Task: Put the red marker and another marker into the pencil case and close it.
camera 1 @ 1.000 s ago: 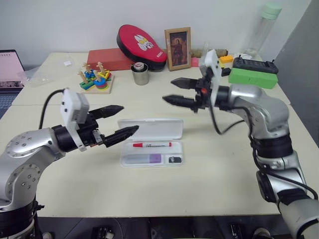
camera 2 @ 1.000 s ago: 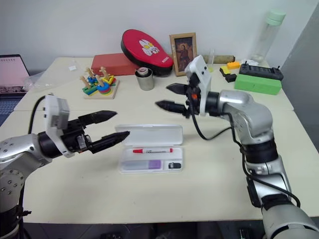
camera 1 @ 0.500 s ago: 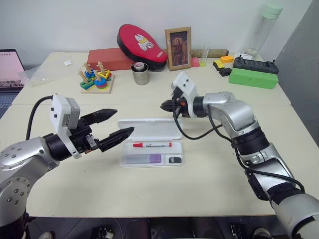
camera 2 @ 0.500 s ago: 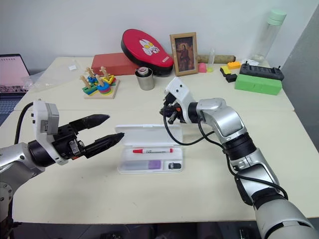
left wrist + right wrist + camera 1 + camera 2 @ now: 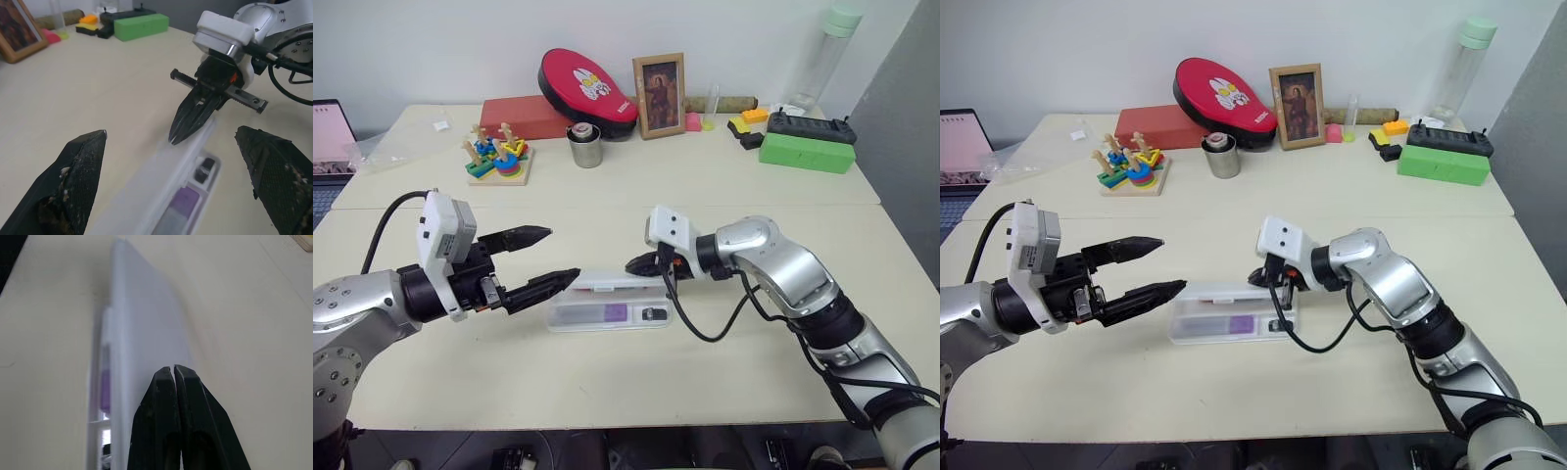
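the right gripper (image 5: 638, 263), fingers pressed together, touches the half-lowered lid of the white hinged plastic pencil case (image 5: 607, 299); the left gripper (image 5: 544, 257) hovers beside it, fingers spread.

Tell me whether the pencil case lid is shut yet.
Not fully. The pencil case lid is tilted partway down over the tray, with the lilac marker visible along the front. The shut right end effector is at the lid's edge.

Bench (image 5: 607, 372): red pouch (image 5: 578, 86), framed picture (image 5: 659, 82), metal cup (image 5: 585, 146), stacking toy (image 5: 496, 157), green box (image 5: 807, 153), bottle (image 5: 824, 54), laptop (image 5: 331, 137).
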### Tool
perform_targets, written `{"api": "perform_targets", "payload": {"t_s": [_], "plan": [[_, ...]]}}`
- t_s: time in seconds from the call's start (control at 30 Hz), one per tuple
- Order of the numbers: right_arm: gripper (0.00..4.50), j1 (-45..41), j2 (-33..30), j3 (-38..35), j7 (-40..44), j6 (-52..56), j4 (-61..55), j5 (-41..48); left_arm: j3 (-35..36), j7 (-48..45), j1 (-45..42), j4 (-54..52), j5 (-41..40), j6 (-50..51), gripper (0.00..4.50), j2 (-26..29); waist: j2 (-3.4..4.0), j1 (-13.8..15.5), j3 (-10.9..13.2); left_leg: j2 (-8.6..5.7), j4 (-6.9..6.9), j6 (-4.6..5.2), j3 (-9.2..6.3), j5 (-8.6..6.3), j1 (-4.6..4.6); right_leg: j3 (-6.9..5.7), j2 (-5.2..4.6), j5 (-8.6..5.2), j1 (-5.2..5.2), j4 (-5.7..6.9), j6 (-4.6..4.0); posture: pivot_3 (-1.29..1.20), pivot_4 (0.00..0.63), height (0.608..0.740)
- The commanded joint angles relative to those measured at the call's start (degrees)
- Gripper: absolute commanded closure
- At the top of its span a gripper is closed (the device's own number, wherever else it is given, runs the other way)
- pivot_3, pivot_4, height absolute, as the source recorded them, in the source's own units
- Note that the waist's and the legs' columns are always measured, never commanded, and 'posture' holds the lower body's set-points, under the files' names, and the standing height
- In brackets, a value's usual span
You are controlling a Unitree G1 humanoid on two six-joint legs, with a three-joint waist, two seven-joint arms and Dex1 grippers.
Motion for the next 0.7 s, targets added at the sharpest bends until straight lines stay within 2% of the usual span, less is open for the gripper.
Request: {"api": "perform_targets", "payload": {"t_s": [0.03, 0.2, 0.33, 0.47, 0.6, 0.7], "plan": [[4.44, 1.58, -2.01, 5.03, 1.81, -3.05, -2.18, -3.81, 0.61, -3.62, 2.08, -1.17, 0.16, -0.77, 0.0, 2.2, 0.0, 0.0, 0.0, 0.0, 0.0, 0.0, 0.0, 0.0, 0.0, -0.01, 0.0, 0.0, -0.01, 0.01, 0.0, 0.0, 0.15, 0.74], [4.44, 3.16, -3.12, 10.35, 1.26, -5.61, 2.91, -9.92, -0.18, -3.98, 1.05, -0.12, 0.62, -1.43, 0.0, 2.63, -0.02, 0.19, -0.01, 0.0, 0.01, -0.01, 0.0, 0.0, 0.02, -0.01, 0.0, 0.0, 0.02, 0.0, 0.0, 0.0, 0.15, 0.74], [4.44, 3.76, -2.29, 11.1, 0.36, -6.82, 7.01, -12.54, -0.81, -3.99, 0.42, 0.03, 1.03, -1.58, 0.0, 2.47, -0.12, 0.07, -0.08, 0.0, -0.02, 0.0, 0.01, 0.0, 0.35, 0.02, 0.0, -0.01, 0.27, 0.0, -0.01, 0.0, 0.15, 0.74], [4.44, 5.18, -1.19, 4.97, 1.65, -6.4, 5.32, -7.29, -0.42, -3.35, 0.71, 0.48, 1.72, -1.57, 0.0, 2.29, -0.15, 0.12, -0.1, 0.0, -0.02, -0.01, 0.01, 0.01, 0.41, 0.03, 0.0, -0.02, 0.29, 0.06, 0.01, 0.0, 0.15, 0.74], [4.44, 5.69, 3.45, -8.13, -1.77, -7.18, 4.77, 1.64, -1.21, 1.84, -1.49, 3.87, 3.87, -0.5, 0.0, 1.16, -0.14, 0.16, -0.08, 0.0, 0.02, -0.01, 0.0, 0.01, 0.38, 0.04, 0.0, 0.0, 0.29, 0.08, 0.02, 0.0, 0.15, 0.74], [3.92, 5.32, 2.25, -13.82, -1.4, -3.57, 4.96, 5.32, -1.84, 6.12, -5.55, 7.26, 4.85, -1.03, 0.0, -1.06, -0.14, 0.39, -0.08, 0.0, 0.01, -0.02, 0.0, 0.01, 0.34, 0.03, 0.0, 0.0, 0.26, 0.06, 0.02, 0.0, 0.15, 0.74]]}}
